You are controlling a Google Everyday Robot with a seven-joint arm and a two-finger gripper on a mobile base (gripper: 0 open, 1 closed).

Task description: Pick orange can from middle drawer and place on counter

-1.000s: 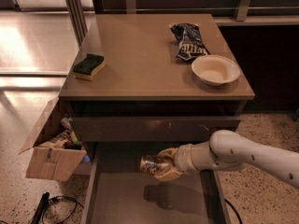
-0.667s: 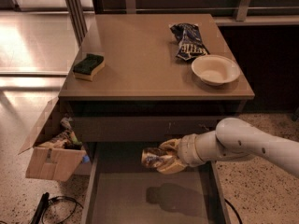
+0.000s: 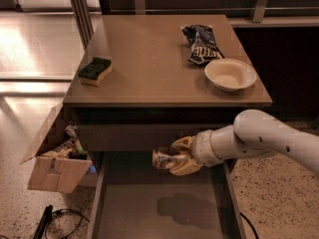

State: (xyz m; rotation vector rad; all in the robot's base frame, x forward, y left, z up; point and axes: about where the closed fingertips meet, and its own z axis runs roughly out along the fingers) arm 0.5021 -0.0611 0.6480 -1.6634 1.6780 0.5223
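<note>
End effector (image 3: 173, 158) gripping orange can (image 3: 160, 159) above middle drawer (image 3: 132, 213), print unreadable

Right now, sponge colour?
Sponge dark green over yellow, camera view; gripper holds orange can above middle drawer.

So the tan counter (image 3: 154, 59) has a green sponge (image 3: 94, 70) near its left edge, a blue chip bag (image 3: 201, 45) back right with a white bowl (image 3: 230, 74) just beside it, and the gripper (image 3: 175, 158) clutching the orange can (image 3: 160, 158) below the front edge.
</note>
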